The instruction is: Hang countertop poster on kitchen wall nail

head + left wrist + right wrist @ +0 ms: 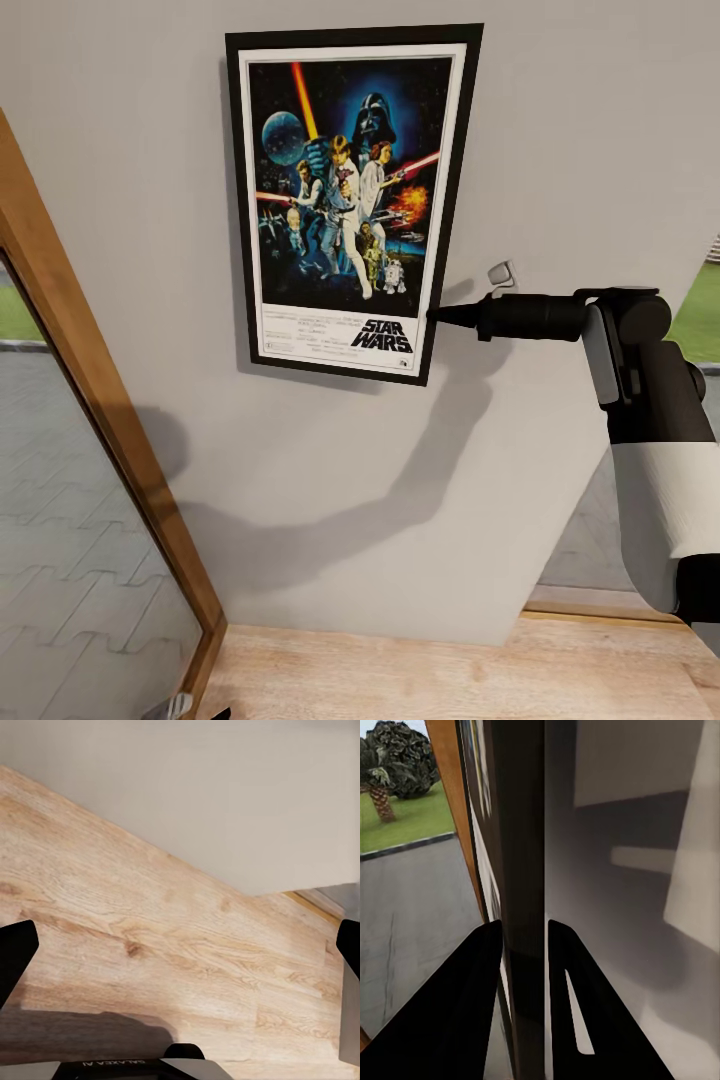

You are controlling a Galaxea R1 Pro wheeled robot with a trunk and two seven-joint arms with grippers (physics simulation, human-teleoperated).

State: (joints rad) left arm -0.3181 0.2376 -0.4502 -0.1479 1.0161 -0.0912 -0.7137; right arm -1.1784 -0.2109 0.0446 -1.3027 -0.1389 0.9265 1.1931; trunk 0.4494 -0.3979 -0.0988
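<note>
Black-framed, the rectangular Star Wars poster (350, 200) with its white border sits against the pale grey wall (560, 150) in the upper middle of the head view. At its lower right edge the right pincer (436, 315) is clenched on the frame, one finger (450, 1012) either side. Over light wooden floor (150, 937), the left pincer (180, 960) is spread wide, released.

Head camera faces the wall (560, 130); right wrist camera hugs it (615, 907) closely.
</note>
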